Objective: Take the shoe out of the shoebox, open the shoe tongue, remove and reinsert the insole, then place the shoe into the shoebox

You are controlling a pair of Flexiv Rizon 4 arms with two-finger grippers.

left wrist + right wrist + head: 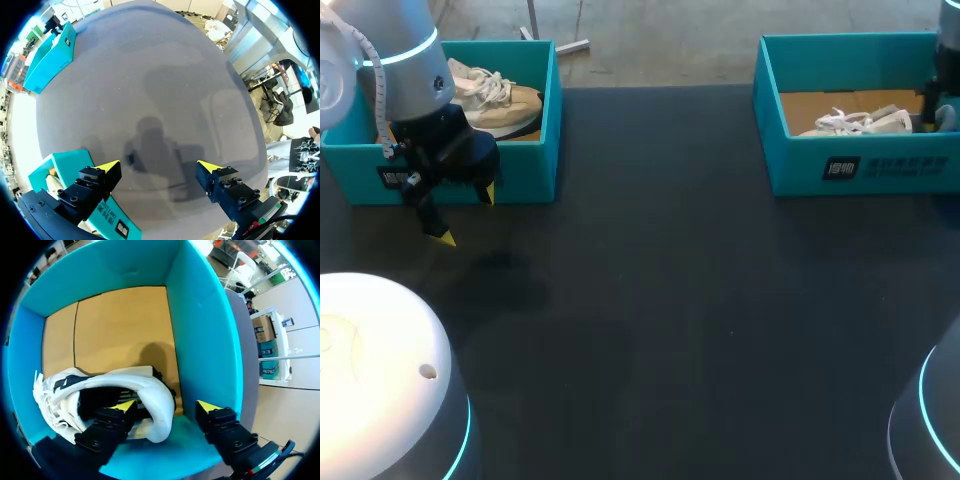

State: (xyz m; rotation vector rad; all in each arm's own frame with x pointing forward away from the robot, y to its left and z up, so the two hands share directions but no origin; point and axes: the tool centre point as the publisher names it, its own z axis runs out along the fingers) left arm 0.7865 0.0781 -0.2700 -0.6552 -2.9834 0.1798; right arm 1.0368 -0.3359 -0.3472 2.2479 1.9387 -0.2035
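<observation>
Arms were found at opposite ends of the dark counter (670, 280). The left arm (405, 60) was held above the front wall of the left shoebox (520, 170), its wrist tipped down. The left end effector (468, 215) hung over bare counter just in front of that box, its fingers spread wide with nothing between them. The right arm (948, 40) was lowered into the right shoebox (790, 150). The right end effector (162, 406) was set at the heel of the white shoe (145, 385). One yellow tip was tucked into the shoe's opening and the other stood clear outside, near the box wall (so the fingers were apart, not clamped). Two teal shoeboxes were counted, well apart, and two shoes, one per box. A tan shoe (500, 100) lay in the left shoebox. The white shoe stood upright on the right shoebox's cardboard floor.
</observation>
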